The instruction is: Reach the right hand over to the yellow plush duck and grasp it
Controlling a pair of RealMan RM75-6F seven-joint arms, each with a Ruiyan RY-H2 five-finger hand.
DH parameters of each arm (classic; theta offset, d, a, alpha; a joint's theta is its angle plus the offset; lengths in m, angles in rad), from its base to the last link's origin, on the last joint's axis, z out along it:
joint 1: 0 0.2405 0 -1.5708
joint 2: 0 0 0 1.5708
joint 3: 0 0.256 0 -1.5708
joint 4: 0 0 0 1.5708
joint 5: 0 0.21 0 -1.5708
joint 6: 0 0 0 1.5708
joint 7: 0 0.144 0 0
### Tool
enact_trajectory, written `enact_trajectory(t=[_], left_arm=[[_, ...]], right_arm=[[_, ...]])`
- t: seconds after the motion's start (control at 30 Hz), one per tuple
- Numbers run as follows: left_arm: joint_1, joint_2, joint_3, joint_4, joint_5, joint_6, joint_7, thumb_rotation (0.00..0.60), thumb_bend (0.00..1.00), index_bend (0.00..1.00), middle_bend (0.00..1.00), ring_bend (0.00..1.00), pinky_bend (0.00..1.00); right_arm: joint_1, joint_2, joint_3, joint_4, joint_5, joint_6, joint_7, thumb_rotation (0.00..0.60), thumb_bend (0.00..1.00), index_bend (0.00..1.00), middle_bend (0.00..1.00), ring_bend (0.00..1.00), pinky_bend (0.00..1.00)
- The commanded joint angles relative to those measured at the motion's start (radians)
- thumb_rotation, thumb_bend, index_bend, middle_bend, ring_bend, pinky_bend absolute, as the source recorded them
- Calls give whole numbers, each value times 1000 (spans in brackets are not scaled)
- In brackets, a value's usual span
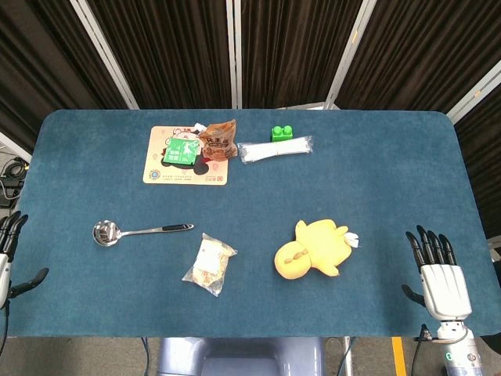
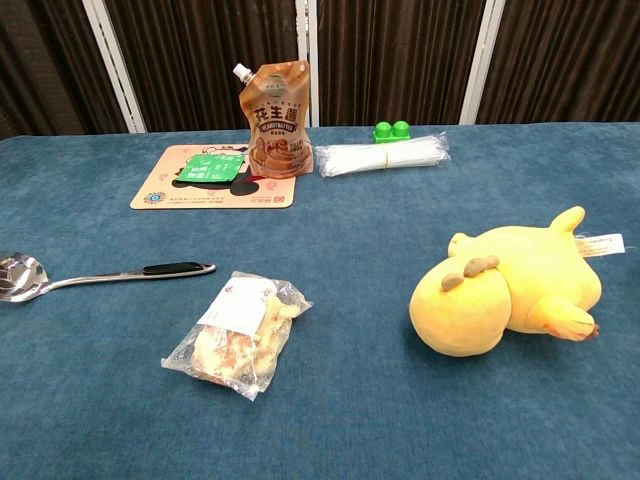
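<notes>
The yellow plush duck point(image 1: 313, 249) point(image 2: 508, 291) lies on its side on the blue table, right of centre, with a white tag at its tail end. My right hand point(image 1: 437, 269) hovers near the table's front right corner, fingers spread and holding nothing, well to the right of the duck. At the front left edge my left hand point(image 1: 9, 258) is partly cut off by the frame, fingers apart and empty. Neither hand shows in the chest view.
A metal ladle point(image 1: 129, 231) point(image 2: 90, 274) and a clear snack bag point(image 1: 210, 265) point(image 2: 238, 334) lie left of the duck. At the back are a printed mat point(image 1: 176, 174), a brown spout pouch point(image 2: 279, 121), a clear packet of white sticks point(image 1: 275, 150) and a green brick point(image 1: 282, 133).
</notes>
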Motion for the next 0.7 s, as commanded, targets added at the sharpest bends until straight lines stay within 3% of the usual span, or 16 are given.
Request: enact_trajectory(t=[0.03,0.6,0.7], left_arm=[[0,0,0,0,0,0,1,600,207,0,0,0,0],[-1,2,-1,-1,-1,-1,-2,600,207,0,0,0,0],[0,3,-2,-4,-1,0,-4,600,207,0,0,0,0]], right_arm=[[0,0,0,1,-1,1,0,600,291,0,0,0,0],[4,-6,-3,4,-4,-9,-6,600,294,0,0,0,0],[6,-11,-6,10,-13,-9,-10,600,419,0,0,0,0]])
